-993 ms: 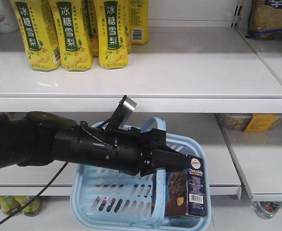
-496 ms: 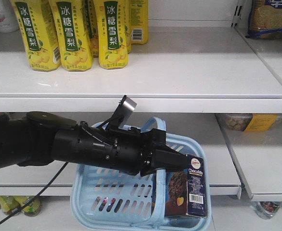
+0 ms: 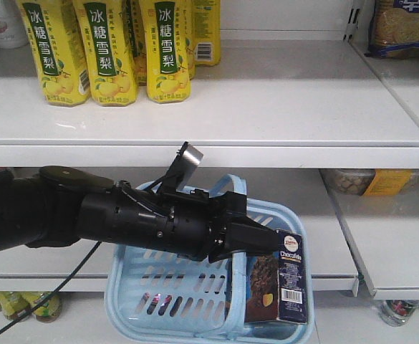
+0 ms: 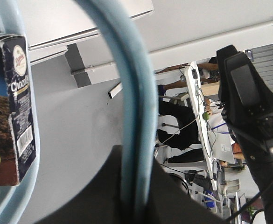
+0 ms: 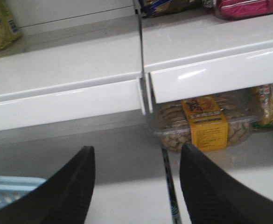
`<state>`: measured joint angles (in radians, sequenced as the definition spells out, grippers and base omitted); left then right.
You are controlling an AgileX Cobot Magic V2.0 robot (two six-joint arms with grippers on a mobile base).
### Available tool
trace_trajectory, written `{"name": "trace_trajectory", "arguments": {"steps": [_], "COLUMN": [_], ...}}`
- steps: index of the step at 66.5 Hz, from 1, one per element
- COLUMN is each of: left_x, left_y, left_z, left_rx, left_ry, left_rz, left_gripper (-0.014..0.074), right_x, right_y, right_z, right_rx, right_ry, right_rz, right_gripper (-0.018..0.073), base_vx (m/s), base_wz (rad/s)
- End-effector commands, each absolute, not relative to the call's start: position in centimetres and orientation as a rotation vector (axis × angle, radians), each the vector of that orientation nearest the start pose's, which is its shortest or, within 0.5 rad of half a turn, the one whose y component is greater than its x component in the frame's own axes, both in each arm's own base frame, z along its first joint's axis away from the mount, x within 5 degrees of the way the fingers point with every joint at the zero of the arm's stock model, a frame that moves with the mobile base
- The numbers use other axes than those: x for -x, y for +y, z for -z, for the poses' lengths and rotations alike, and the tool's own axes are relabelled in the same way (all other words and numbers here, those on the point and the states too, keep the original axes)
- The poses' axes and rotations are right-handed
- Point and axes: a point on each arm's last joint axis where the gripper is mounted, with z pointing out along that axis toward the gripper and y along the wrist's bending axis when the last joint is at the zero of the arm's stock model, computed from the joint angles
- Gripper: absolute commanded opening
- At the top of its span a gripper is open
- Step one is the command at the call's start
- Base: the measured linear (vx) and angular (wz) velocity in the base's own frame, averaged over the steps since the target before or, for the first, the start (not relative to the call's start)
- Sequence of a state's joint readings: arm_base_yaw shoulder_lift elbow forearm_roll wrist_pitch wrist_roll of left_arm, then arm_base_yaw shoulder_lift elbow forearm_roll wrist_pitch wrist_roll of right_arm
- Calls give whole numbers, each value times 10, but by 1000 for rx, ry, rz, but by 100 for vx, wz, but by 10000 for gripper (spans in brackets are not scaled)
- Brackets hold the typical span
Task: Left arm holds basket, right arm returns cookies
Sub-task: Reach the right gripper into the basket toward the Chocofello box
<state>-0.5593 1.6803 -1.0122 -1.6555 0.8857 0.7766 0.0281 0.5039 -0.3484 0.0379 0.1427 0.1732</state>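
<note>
Light blue slotted plastic basket (image 3: 166, 301), near centre. Dark navy cardboard cookie box (image 3: 292, 283): white lettering, white barcode patch, brown cookie picture. Yellow plastic drink bottles (image 3: 107, 50), far left: dark green label strips, white characters. Plain white metal shelves (image 3: 288, 107). Matte black cylindrical arm (image 3: 123, 218), silver tab.

Bright, even light glares off the white shelf (image 5: 197, 77) edge; near objects in wrist views blur.

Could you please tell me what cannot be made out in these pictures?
Left gripper jaws: wrist view too close.
Basket's other contents: front view, left arm covers them.
Cookies front: left wrist view, cut by the edge.
</note>
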Motion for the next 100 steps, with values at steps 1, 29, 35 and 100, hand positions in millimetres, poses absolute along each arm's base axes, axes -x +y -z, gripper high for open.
{"name": "trace_trajectory", "arguments": {"steps": [1,29,35,100], "left_x": [-258,-258,-258,-258], "left_y": [-238,-238,-238,-238], "left_z": [-289,-289,-289,-289], "left_rx": [-139,-139,-139,-139], "left_ry": [2198,2198,2198,2198], "left_rz": [1820,1820,1820,1820], "left_gripper": [-3,-3,-3,-3], "right_x": [-118,-157,-166,-205], "right_y": [10,60,71,114], "right_z": [-292,-286,-283,-234], "right_rx": [-121,-25,4,104], "right_ry": [1729,2101,2155,2479], "right_rz": [-233,-516,-539,-621], "right_gripper": [382,475,508,545], "base_vx": [0,0,0,0], "base_wz": [0,0,0,0]}}
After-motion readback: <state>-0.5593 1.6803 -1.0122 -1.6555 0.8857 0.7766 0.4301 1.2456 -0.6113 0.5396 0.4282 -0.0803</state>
